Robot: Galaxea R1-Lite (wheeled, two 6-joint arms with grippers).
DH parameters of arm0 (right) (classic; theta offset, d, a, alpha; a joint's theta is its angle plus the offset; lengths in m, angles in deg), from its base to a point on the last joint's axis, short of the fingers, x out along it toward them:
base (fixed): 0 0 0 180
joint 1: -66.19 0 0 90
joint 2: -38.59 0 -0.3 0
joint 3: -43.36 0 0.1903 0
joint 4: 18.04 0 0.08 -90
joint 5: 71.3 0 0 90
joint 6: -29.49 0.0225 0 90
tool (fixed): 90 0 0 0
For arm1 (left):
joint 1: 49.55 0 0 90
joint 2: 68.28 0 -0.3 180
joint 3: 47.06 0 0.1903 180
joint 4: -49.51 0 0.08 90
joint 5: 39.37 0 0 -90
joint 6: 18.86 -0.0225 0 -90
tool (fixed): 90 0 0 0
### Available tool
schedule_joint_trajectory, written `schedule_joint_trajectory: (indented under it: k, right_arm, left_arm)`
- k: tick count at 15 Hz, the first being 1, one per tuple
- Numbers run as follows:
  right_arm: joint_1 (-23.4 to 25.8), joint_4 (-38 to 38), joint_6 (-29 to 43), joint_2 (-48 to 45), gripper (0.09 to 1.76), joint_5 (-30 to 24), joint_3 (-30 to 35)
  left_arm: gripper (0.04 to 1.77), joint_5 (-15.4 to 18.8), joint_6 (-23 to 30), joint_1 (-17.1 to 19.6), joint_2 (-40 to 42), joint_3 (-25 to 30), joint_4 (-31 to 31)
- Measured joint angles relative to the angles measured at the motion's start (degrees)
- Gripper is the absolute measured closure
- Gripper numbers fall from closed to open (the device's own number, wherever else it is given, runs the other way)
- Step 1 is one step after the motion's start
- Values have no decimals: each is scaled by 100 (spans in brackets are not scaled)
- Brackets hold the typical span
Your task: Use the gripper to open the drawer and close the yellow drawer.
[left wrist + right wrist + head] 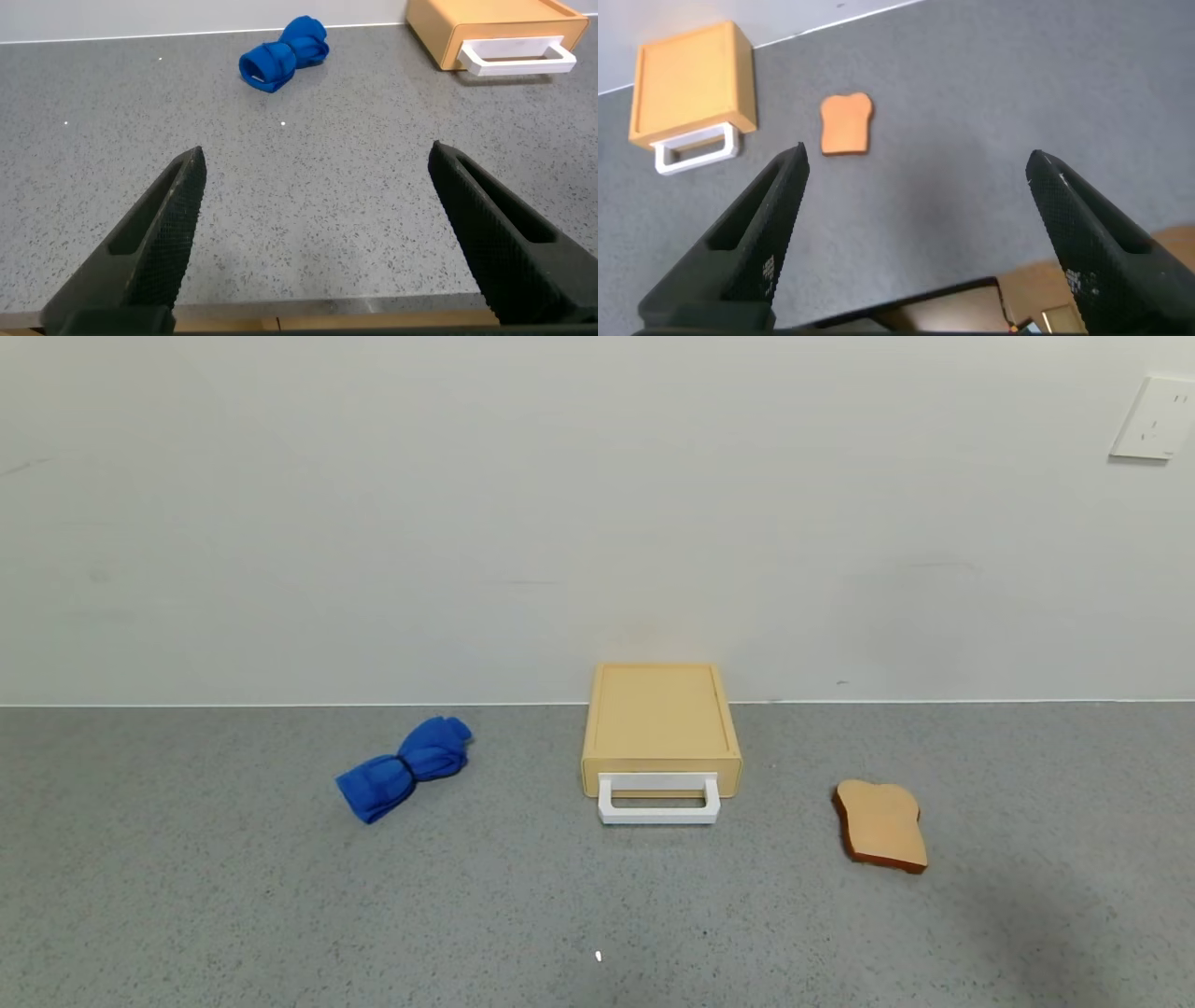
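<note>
**Yellow drawer, shut, handle untouched**

Item: yellow drawer (661,782), pushed in, at the counter's far middle against the wall; white loop handle (659,800) faces near.
Tools: left gripper (313,233) and right gripper (915,233), both spread wide, holding nothing, well short of the box.
Handling advice: approach low, hook the handle's bar squarely, pull straight toward the near edge.

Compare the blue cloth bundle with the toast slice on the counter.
The blue cloth bundle is soft, bright blue and cinched at its middle; the toast slice is a rigid, flat tan piece with a darker brown edge. The bundle lies on the robot's left of the yellow drawer box, the toast on its right. Both rest on the grey counter, untouched by either gripper.
</note>
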Motion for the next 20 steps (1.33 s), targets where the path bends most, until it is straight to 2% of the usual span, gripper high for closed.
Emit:
schedule_joint_trajectory:
  k: [3,5,8,10,11,13,15,16,20]
  right_arm:
    - [168,256,-347,-1023,14,57,645]
    - [472,243,-973,-1764,14,-162,1187]
    - [1501,-29,-1805,-2682,14,-1334,1919]
    - [2149,-503,-2313,-3206,14,-2326,2555]
    - [2339,-923,-2543,-3428,14,-2636,2922]
    - [2519,-1952,-2714,-3679,14,-2895,3619]
    - [2551,-3454,-2747,-3792,14,-3015,4347]
    - [2543,-3974,-2749,-3801,14,-3053,4671]
    - [2317,-4090,-2643,-3683,14,-3063,5047]
  left_arm:
    - [9,-2,0,0,0,0,-2]
    - [9,0,0,0,0,0,0]
    - [9,0,0,0,0,0,0]
    - [9,0,0,0,2,0,0]
    - [9,0,0,0,0,0,0]
    - [9,0,0,0,2,0,-2]
    - [9,2,0,0,0,0,-2]
    - [9,-2,0,0,2,0,0]
    - [9,0,0,0,2,0,0]
